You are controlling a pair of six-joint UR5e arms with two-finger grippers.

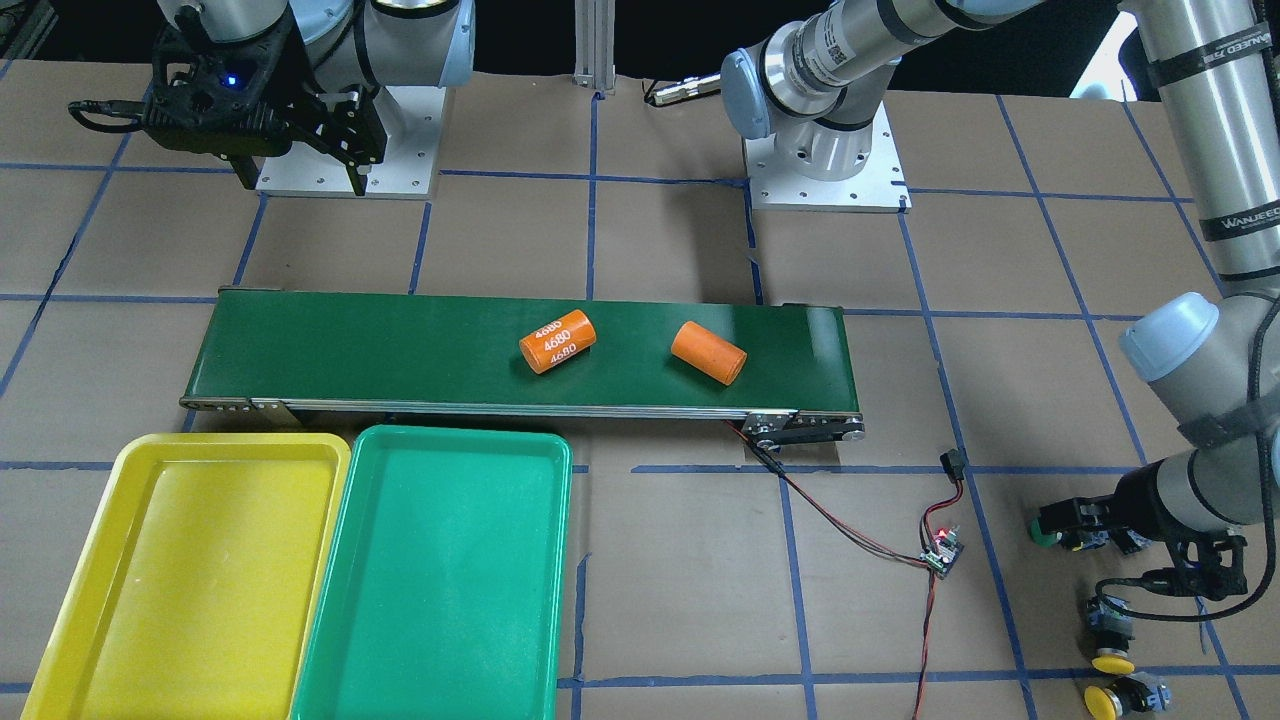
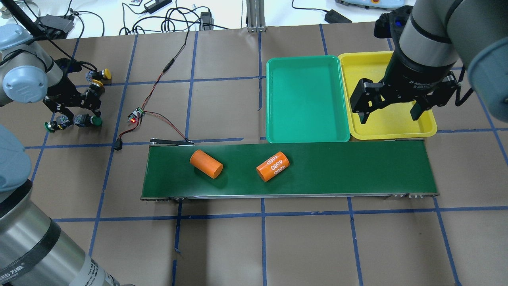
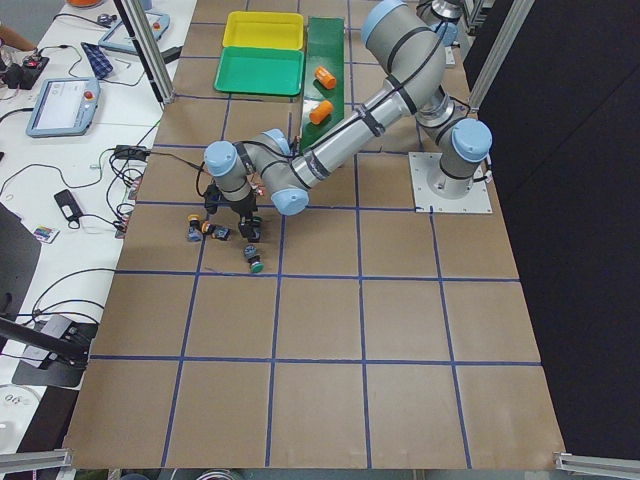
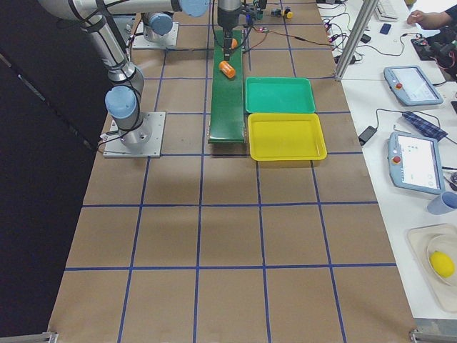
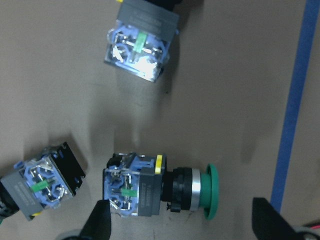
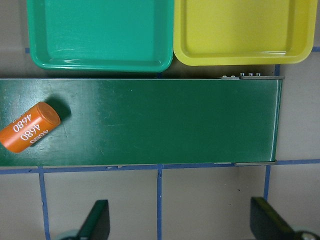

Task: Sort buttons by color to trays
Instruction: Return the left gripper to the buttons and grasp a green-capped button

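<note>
The left gripper (image 5: 184, 222), fingers spread wide and empty, hovers over a green button (image 5: 160, 187) that lies on its side just beyond the fingertips, its long axis running finger to finger, body nearer one, cap toward the other.

Left arm (image 3: 340, 140): you see it stretched far out to its own side, wrist bent downward.
Left gripper (image 5: 182, 226): low, pointing straight down, jaws spread wide.
Right arm (image 2: 428, 35): your view shows it raised, forearm upright.
Right gripper (image 2: 391, 114): high, facing down, jaws wide apart.
</note>
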